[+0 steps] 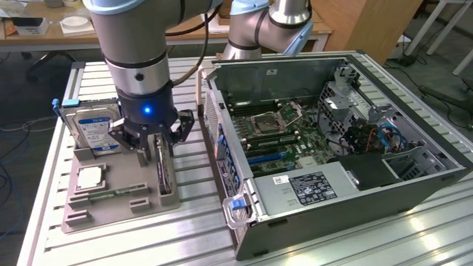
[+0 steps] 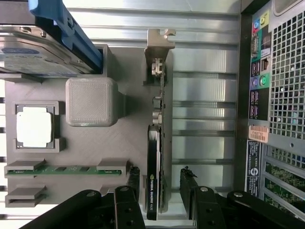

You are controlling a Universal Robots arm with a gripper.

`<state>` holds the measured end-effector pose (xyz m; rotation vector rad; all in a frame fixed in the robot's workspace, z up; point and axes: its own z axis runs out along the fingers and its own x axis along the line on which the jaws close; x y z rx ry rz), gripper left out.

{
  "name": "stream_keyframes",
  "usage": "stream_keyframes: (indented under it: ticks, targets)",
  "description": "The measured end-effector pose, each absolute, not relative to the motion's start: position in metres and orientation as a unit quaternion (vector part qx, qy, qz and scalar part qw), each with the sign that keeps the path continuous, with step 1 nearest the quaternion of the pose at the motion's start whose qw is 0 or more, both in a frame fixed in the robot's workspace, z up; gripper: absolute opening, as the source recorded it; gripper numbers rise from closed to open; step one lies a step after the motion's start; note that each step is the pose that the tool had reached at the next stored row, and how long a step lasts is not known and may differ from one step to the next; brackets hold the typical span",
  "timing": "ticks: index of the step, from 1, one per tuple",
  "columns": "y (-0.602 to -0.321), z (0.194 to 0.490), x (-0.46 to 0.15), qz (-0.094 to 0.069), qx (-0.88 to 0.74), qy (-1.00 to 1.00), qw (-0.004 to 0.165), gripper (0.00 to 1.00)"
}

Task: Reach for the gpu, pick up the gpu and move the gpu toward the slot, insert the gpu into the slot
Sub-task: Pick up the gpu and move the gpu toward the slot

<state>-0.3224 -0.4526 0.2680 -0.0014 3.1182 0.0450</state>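
The gpu (image 1: 163,166) stands on edge in a grey holder tray (image 1: 111,213) on the exterior view's left, its silver bracket end (image 2: 159,47) pointing away from the wrist. My gripper (image 1: 157,143) has come down over it. In the wrist view the gpu (image 2: 155,157) is seen edge-on, dark with a fan shroud. My gripper (image 2: 161,178) is open, with one fingertip (image 2: 135,177) on each side of the card and a small gap on both sides. The blue slot (image 1: 267,158) lies on the motherboard inside the open computer case (image 1: 414,183).
In the same tray a blue-labelled hard drive (image 1: 92,128) stands behind the gpu, next to a processor chip (image 1: 90,177) and a green memory stick (image 1: 112,194). The case's rear panel (image 2: 271,95) rises close beside the tray. Everything rests on a slatted metal table (image 1: 185,238).
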Motion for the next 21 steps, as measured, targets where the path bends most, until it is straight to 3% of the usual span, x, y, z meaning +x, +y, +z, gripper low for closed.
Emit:
stream_keyframes:
  ticks: [21]
  targets:
    - [-0.444, 0.241, -0.323, 0.014, 0.0, 1.0, 0.012, 0.47]
